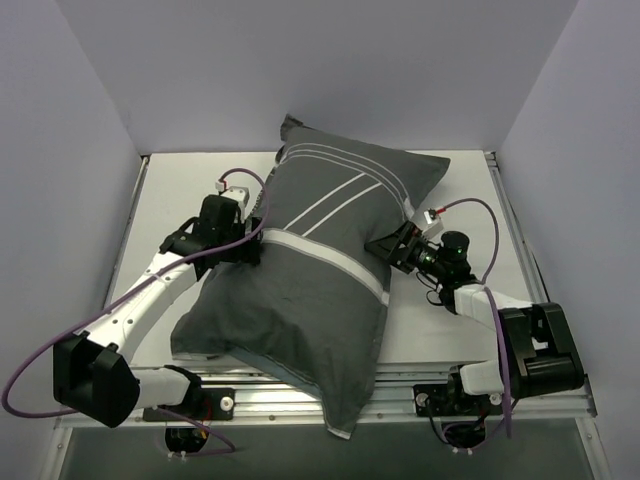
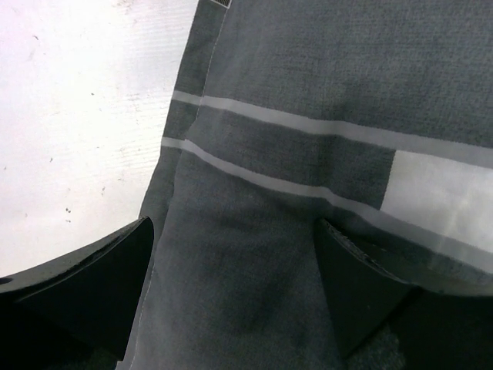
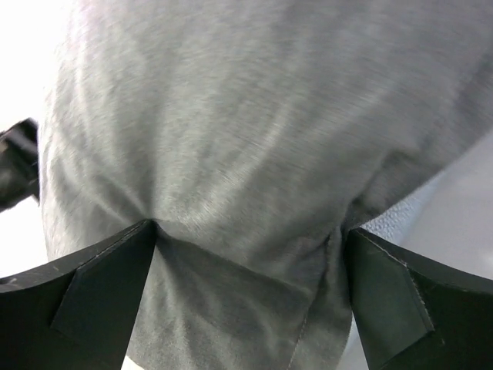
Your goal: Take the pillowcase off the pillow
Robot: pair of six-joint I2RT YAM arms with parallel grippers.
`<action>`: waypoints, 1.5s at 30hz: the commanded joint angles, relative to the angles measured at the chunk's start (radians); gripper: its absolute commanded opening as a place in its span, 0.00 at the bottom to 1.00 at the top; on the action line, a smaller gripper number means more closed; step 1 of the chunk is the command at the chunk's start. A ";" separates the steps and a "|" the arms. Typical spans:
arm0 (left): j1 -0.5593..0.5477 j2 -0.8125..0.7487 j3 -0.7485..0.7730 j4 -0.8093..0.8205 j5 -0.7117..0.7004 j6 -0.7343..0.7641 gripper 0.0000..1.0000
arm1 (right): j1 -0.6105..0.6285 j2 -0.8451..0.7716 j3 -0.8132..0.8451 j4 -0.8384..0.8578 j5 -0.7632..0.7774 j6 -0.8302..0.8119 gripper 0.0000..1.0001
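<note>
A white desk (image 1: 440, 330) walled by pale lilac panels carries one big bundle. The pillowcase (image 1: 310, 290), dark grey with white stripes, lies slantwise from the upper middle of the top view down to the bottom middle, where its end hangs over the near edge. The pillow fills it and is wholly covered, so no plain white stuffing shows with certainty. A paler strip along the lower edge may be the case's inner side.

The left arm (image 1: 150, 290) reaches in from the left of the frame and the right arm (image 1: 470, 295) from the right. Each arm's jaws meet a flank of the bundle about halfway up.

- **Left jaws:** they stand wide apart, and one finger (image 2: 100, 285) lies beside the seamed edge with striped cloth between the pair.
- **Right jaws:** they are also spread, and a finger (image 3: 100, 285) presses into the puckering grey cloth.

This looks like the gripping step, with nothing stripped yet. The next move probably calls for pinching cloth alone, not the filling. One side would then need to hold the bulk while the other draws the cover toward its open end.

I can read no brand or writing. The dark tag (image 2: 219, 4) at the top of the left wrist view is too small to read.
</note>
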 commanded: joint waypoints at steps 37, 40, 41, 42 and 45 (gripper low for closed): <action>-0.219 -0.272 -0.152 0.171 -0.055 -0.433 0.94 | 0.470 0.027 0.949 -0.895 0.315 -0.515 0.00; -0.124 -0.433 -0.199 0.068 -0.028 -0.436 0.94 | 0.550 0.086 0.909 -0.884 0.345 -0.505 0.00; -0.101 -0.494 -0.197 0.040 -0.029 -0.424 0.94 | 0.570 0.104 0.902 -0.884 0.346 -0.500 0.00; -0.098 -0.519 -0.177 0.010 -0.044 -0.416 0.94 | 0.592 0.123 0.902 -0.884 0.346 -0.497 0.00; -0.093 -0.573 -0.121 -0.087 -0.057 -0.384 0.94 | 0.692 0.198 0.934 -0.884 0.365 -0.500 0.18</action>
